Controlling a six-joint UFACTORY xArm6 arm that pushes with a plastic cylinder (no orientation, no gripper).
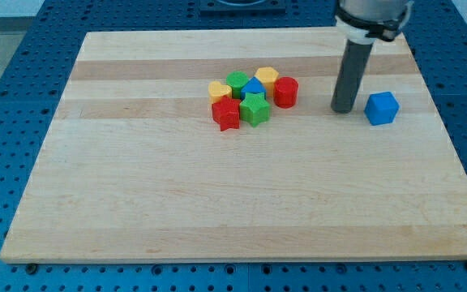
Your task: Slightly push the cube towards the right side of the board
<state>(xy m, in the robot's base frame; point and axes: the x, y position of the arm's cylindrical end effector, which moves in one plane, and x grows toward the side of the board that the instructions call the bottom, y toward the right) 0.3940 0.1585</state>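
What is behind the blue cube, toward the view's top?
Behind the blue cube only bare board shows up to its top edge. My tip stands just to the cube's left, not behind it. The board strip directly behind the cube's base is hidden by the cube.

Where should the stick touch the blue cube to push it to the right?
On the blue cube, the face toward the view's left, near its middle, coming from the left. My tip already stands just left of it, with a small gap. The cube sits alone, away from the cluster of blocks, so a straight nudge rightward should probably slide it.
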